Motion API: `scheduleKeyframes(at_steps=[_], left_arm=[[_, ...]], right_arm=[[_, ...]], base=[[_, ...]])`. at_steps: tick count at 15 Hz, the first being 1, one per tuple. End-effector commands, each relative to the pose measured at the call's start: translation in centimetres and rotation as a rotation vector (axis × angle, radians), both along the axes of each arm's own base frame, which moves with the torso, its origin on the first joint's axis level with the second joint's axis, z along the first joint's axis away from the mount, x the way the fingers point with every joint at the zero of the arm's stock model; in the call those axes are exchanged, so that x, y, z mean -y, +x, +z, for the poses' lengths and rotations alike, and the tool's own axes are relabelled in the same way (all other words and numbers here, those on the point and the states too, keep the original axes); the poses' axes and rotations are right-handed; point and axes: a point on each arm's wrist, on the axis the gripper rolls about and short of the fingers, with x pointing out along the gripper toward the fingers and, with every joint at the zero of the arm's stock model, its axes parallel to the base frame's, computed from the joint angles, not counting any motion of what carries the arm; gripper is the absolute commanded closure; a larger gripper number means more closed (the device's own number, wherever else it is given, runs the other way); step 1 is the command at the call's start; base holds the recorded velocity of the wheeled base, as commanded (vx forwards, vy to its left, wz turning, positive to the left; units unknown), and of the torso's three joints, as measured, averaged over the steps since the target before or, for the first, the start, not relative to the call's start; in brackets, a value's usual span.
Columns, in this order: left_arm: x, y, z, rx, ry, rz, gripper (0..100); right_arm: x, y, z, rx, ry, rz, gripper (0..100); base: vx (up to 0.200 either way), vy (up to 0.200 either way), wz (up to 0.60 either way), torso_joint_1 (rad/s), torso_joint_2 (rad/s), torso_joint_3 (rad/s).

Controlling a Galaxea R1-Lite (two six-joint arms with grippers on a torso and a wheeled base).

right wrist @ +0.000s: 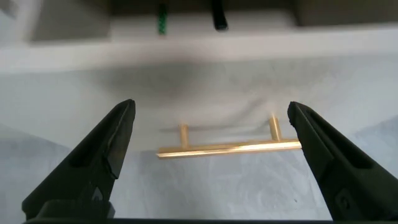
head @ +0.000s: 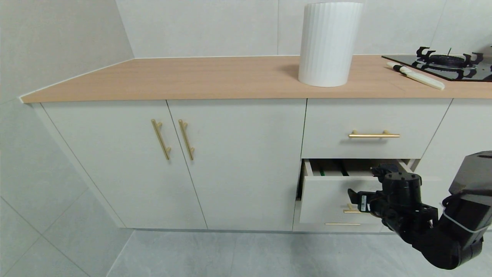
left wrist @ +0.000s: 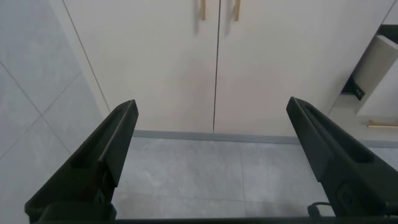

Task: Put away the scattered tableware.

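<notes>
The second drawer [head: 326, 192] of the white cabinet stands partly pulled out, with dark and green utensils [head: 338, 168] lying inside. My right gripper [head: 369, 188] is open just in front of the drawer's face, and its gold handle [right wrist: 227, 148] lies between the spread fingers without touching them. The drawer's green-handled piece [right wrist: 161, 15] and black-handled piece [right wrist: 217, 15] show past the rim. A long cream utensil [head: 417, 76] lies on the wooden counter beside the hob. My left gripper [left wrist: 211, 149] is open and empty, low over the floor, facing the double cabinet doors [left wrist: 217, 62].
A tall white ribbed container [head: 328, 44] stands on the counter [head: 192, 77] above the drawers. A black gas hob [head: 446, 63] sits at the far right. The top drawer [head: 373, 127] is closed. Grey tiled floor [head: 211, 254] lies open to the left.
</notes>
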Motion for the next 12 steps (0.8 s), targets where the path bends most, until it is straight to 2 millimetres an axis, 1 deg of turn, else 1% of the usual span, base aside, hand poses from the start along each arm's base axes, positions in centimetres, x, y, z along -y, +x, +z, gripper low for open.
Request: scheduleKeyframes(at_steps=[1,5,10,12], left_arm=[[0.0,0.0,0.0,0.000,0.000,0.001,0],[0.0,0.0,0.0,0.000,0.000,0.001,0],[0.0,0.0,0.0,0.000,0.000,0.001,0],[0.0,0.0,0.0,0.000,0.000,0.001,0]], right_arm=[[0.1,0.4,-1.3,-0.017,-0.009,-0.010,0],[0.3,1.1,-1.2,-0.002,-0.025,-0.017,0],[1.4,3.1,-1.8,0.018,-0.038,-0.052,0],[1.3,4.1,-2.2,0.031,-0.035,-0.057,0]], base=[[0.000,0.000,0.00,0.000,0.00,0.000],[0.000,0.000,0.00,0.000,0.00,0.000],[0.000,0.000,0.00,0.000,0.00,0.000],[0.000,0.000,0.00,0.000,0.00,0.000]])
